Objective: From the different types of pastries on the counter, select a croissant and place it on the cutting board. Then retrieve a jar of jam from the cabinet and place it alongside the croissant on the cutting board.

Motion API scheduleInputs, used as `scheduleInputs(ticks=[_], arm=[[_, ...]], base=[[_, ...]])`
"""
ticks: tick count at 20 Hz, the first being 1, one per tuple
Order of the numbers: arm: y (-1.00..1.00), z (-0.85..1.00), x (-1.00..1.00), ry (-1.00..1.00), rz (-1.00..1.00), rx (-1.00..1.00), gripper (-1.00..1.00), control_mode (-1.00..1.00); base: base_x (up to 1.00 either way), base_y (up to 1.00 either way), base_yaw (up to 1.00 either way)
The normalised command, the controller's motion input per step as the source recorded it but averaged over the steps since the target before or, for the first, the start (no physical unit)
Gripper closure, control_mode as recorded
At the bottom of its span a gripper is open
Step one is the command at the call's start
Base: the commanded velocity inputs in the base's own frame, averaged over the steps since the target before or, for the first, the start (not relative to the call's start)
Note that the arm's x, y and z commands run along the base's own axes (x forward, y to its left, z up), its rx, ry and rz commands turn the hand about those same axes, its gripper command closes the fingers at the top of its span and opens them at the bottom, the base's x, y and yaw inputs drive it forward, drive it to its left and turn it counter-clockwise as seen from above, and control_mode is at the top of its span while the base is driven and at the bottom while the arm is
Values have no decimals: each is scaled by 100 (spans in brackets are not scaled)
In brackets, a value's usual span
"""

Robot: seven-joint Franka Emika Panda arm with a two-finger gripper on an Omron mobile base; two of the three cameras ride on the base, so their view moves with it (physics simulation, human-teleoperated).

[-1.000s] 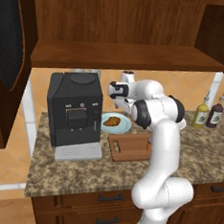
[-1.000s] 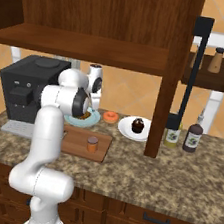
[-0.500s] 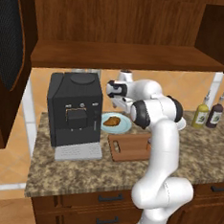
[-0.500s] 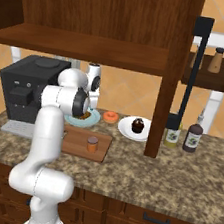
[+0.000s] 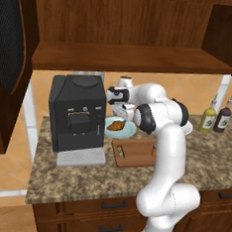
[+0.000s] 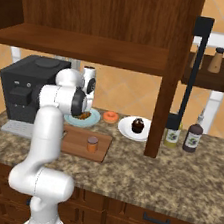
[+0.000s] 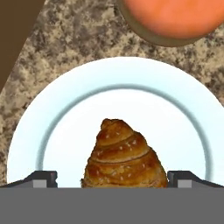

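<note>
Hovering wide open, the gripper [image 7: 112,179] straddles the golden-brown lumpy croissant [image 7: 124,155] on its round white plate [image 7: 175,113] — orange glazed donut [image 7: 173,17] at one o'clock, probably untouched.

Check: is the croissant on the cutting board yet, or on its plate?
On its plate: the croissant lies on the pale plate, between the open fingers.

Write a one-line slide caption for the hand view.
Open gripper poised over the croissant on its pale blue plate, fingertips either side, donut beyond on the granite counter.
</note>
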Motion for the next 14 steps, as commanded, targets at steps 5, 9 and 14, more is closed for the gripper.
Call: scheduleInputs(ticks=[5,9,14], arm=[[5,-12,-6,3,0,0,-100,-100],[1,-24,-1,4,0,0,-100,-100],[0,-10,0,0,0,0,-100,-100]], base=[[0,0,0],[0,0,0],[0,0,0]])
